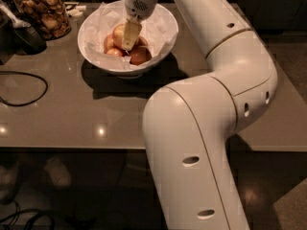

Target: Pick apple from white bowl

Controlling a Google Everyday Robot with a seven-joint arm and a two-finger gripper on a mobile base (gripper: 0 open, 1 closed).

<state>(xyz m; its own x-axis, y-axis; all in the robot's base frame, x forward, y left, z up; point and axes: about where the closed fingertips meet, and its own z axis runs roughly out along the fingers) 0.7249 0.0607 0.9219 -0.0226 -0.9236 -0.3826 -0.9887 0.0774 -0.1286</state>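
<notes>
The white bowl stands on the grey table, lined with crumpled white paper. Several apples lie in it. The largest, pale yellow-green and pink apple sits towards the back left of the pile. Smaller, redder apples lie in front of it and to its left. My gripper reaches down into the bowl from above. It is right against the pale apple's right side and hides part of it.
A glass jar of brown snacks stands at the back left, with a dark object beside it. A black cable loops on the left of the table. My own arm fills the right foreground.
</notes>
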